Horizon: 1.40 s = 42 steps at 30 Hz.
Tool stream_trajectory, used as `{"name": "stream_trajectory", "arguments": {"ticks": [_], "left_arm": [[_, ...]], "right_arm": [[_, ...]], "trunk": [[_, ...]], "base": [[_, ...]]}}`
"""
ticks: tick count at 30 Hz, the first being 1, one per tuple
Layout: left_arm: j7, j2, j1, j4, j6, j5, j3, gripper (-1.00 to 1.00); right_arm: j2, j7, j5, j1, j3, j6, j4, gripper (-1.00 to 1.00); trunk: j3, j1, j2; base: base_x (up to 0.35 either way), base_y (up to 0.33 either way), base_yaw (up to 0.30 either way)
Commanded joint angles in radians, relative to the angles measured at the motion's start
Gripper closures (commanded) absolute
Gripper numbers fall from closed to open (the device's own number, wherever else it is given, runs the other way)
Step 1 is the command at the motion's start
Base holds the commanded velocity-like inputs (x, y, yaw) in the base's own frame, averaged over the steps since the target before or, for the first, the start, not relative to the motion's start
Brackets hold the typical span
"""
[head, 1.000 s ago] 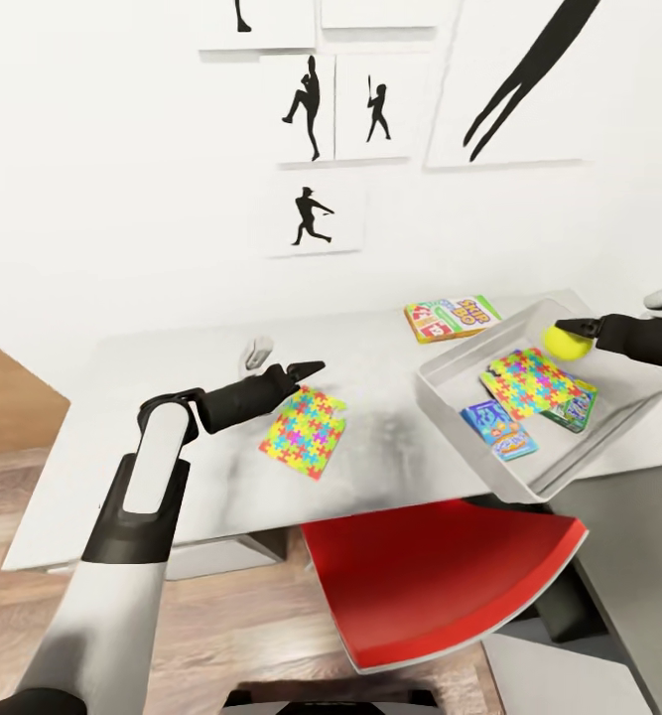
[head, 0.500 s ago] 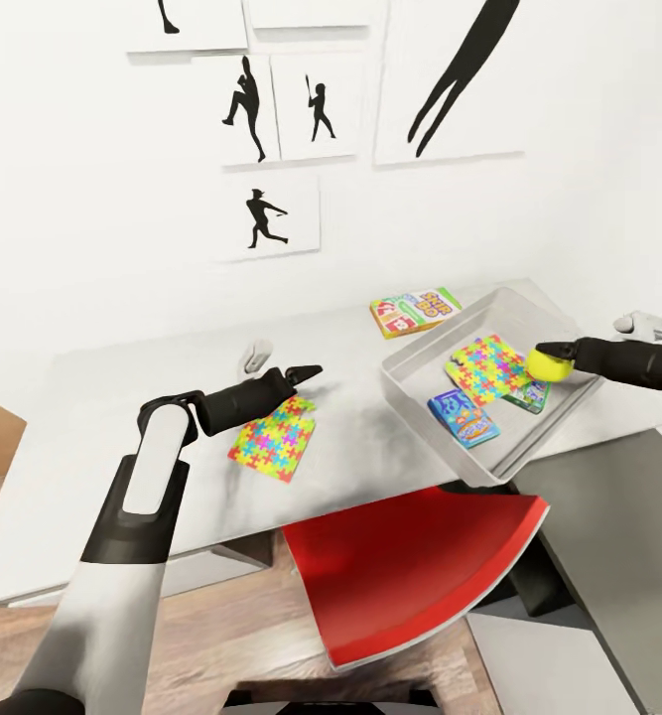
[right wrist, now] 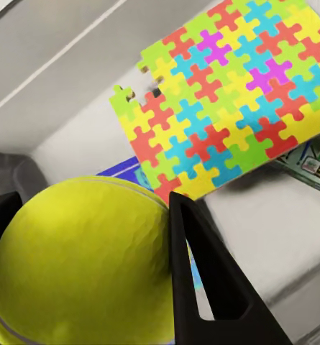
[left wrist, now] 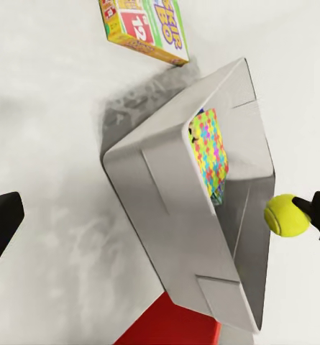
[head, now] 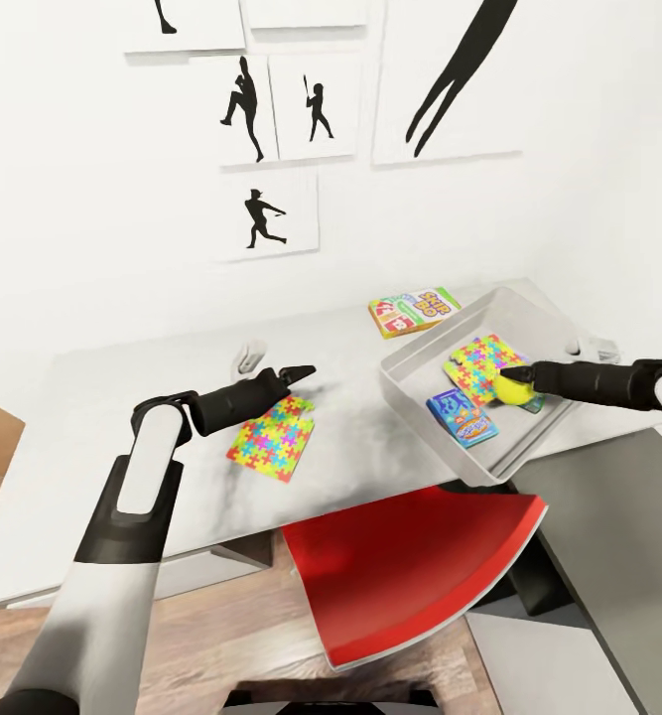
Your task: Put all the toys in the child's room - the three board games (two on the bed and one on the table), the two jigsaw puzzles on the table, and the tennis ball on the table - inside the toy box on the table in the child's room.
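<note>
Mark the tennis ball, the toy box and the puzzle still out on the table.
tennis ball (head: 515,388): head view, middle of the ball.
toy box (head: 410,386): head view, near-left wall.
jigsaw puzzle on the table (head: 271,439): head view, centre of the sheet.

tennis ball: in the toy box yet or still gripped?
Still gripped. The right gripper is shut on the tennis ball, holding it over the toy box interior above the jigsaw puzzle; not released yet.

White wall (head: 92,149) with silhouette pictures (head: 269,211), wood-plank floor (head: 221,636), red chair (head: 410,566).
</note>
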Motion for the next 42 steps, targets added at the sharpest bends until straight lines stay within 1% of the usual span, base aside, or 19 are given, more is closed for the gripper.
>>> {"name": "stream_trajectory", "arguments": {"ticks": [1,3,4,6,8,9,11,12,15,16,19,20,23,29,34,37,38,41,42], "left_arm": [[0.009,0.002,-0.001,-0.001,0.004,0.012,0.001,-1.0],[0.009,0.006,-0.001,0.0,0.004,0.017,0.001,-1.0],[0.009,0.006,-0.001,0.0,0.004,0.017,0.001,-1.0],[0.009,0.009,-0.001,-0.001,0.004,0.021,0.002,-1.0],[0.01,0.012,0.0,-0.001,0.004,0.024,0.002,-1.0],[0.01,0.012,0.0,-0.001,0.004,0.024,0.002,-1.0],[0.01,0.016,0.0,-0.001,0.004,0.025,0.002,-1.0],[0.01,0.016,0.0,-0.001,0.004,0.025,0.002,-1.0],[0.01,0.021,0.0,-0.001,0.004,0.027,0.002,-1.0],[0.01,0.021,0.0,-0.001,0.004,0.027,0.002,-1.0],[0.01,0.025,0.001,-0.002,0.004,0.029,0.002,-1.0],[0.01,0.025,0.001,-0.002,0.004,0.029,0.002,-1.0],[0.01,0.027,0.001,-0.002,0.004,0.029,0.003,-1.0],[0.01,0.028,0.001,-0.002,0.004,0.03,0.003,-1.0],[0.01,0.028,0.001,-0.002,0.004,0.03,0.003,-1.0],[0.01,0.029,0.0,-0.002,0.004,0.03,0.003,-1.0],[0.01,0.029,0.0,-0.002,0.004,0.03,0.003,-1.0],[0.01,0.029,0.0,-0.002,0.004,0.03,0.003,-1.0],[0.01,0.029,0.0,-0.002,0.004,0.03,0.003,-1.0]], "right_arm": [[0.011,-0.013,-0.004,-0.003,0.008,0.001,0.006,1.0],[0.039,-0.013,0.025,-0.005,0.021,0.001,0.016,1.0],[0.039,-0.013,0.025,-0.005,0.021,0.001,0.016,1.0],[0.072,-0.013,0.07,-0.008,0.029,0.001,0.022,1.0],[0.108,-0.013,0.127,-0.012,0.035,0.001,0.026,1.0],[0.108,-0.013,0.127,-0.012,0.035,0.001,0.026,1.0],[0.143,-0.013,0.184,-0.015,0.039,0.001,0.03,1.0],[0.143,-0.013,0.184,-0.015,0.039,0.001,0.03,1.0],[0.184,-0.012,0.257,-0.018,0.042,0.001,0.047,1.0],[0.184,-0.012,0.257,-0.018,0.042,0.001,0.047,1.0],[0.208,-0.012,0.303,-0.022,0.043,0.001,0.072,1.0],[0.208,-0.012,0.303,-0.022,0.043,0.001,0.072,1.0],[0.219,-0.012,0.328,-0.032,0.044,0.001,0.091,1.0],[0.226,-0.012,0.345,-0.043,0.045,0.001,0.104,1.0],[0.226,-0.013,0.364,-0.056,0.046,0.001,0.11,1.0],[0.224,-0.012,0.391,-0.064,0.046,0.001,0.112,1.0],[0.224,-0.012,0.391,-0.064,0.046,0.001,0.112,1.0],[0.222,-0.011,0.419,-0.068,0.045,0.001,0.113,1.0],[0.222,-0.011,0.419,-0.068,0.045,0.001,0.113,1.0]], "trunk": [[-0.002,0.001,-0.002],[-0.002,0.001,-0.002],[-0.002,0.001,-0.002],[-0.002,0.001,-0.002],[-0.002,0.001,-0.002],[-0.002,0.001,-0.002],[-0.002,0.001,-0.002],[-0.002,0.001,-0.002],[-0.002,0.001,-0.002],[-0.002,0.001,-0.002],[-0.002,0.001,-0.002],[-0.002,0.001,-0.002],[-0.002,0.001,-0.002],[-0.002,0.001,-0.002],[-0.002,0.001,-0.002],[-0.002,0.001,-0.002],[-0.002,0.001,-0.002],[-0.002,0.001,-0.002],[-0.002,0.001,-0.002]], "base": [[0.0,0.0,-0.005],[0.0,0.0,-0.003],[0.0,0.0,-0.003],[0.0,0.0,-0.002],[0.0,0.0,-0.001],[0.0,0.0,-0.001],[0.0,0.0,-0.001],[0.0,0.0,0.0],[0.0,0.0,0.0],[0.0,0.0,0.0],[0.0,0.0,0.0],[0.0,0.0,0.0],[0.0,0.0,0.0],[0.0,0.0,0.0],[0.0,0.0,0.0],[0.0,0.0,0.0],[0.0,0.0,0.0],[0.0,0.0,0.0],[0.0,0.0,0.0]]}}
